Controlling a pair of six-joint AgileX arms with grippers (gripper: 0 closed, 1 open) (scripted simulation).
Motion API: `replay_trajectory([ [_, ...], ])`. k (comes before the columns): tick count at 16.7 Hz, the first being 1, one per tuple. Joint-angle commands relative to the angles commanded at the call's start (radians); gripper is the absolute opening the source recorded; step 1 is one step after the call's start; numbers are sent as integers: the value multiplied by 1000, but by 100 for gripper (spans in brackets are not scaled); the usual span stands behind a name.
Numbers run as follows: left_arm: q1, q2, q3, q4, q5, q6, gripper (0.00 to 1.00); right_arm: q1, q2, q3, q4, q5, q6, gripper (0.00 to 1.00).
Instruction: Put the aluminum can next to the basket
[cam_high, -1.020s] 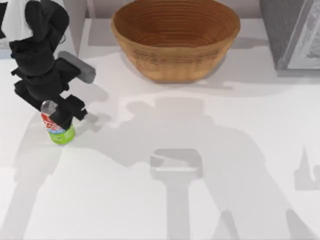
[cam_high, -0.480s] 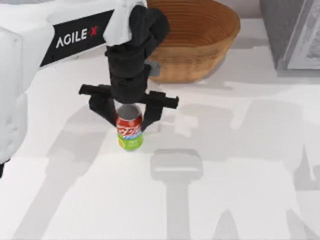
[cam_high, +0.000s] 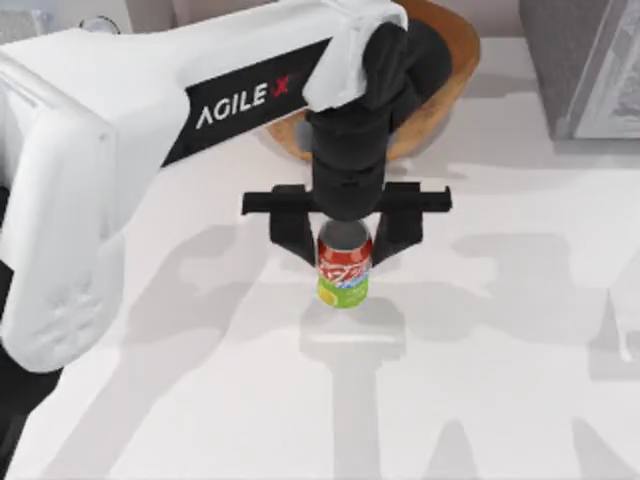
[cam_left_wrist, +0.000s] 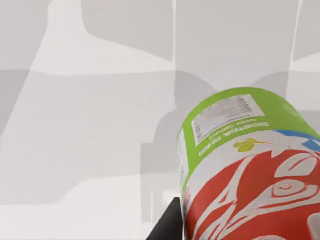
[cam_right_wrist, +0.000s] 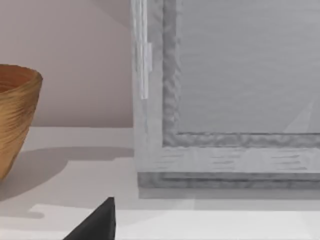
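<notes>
- One can (cam_high: 343, 276) is what you have clamped upright in your left gripper (cam_high: 345, 243), a black finger (cam_high: 292, 228) on each side of its silver top.
- Half a second ago that can sat further toward the table's left; now it is near the middle, in front of the basket (cam_high: 440, 85) (near it, not touching).
- You cannot tell whether the can's green base rests on the white table (cam_high: 520, 400).
- Your left wrist view shows the can (cam_left_wrist: 250, 170) close up over the table.
- Your right arm is parked; its wrist view shows the basket (cam_right_wrist: 15, 115) and a grey box (cam_right_wrist: 230, 100), and its fingers' spread cannot be told.
</notes>
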Motion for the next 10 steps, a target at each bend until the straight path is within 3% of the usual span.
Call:
replay_trajectory([
  [10, 0, 3, -26, 29, 0, 0, 0, 0, 0, 0, 0, 0, 0, 100],
])
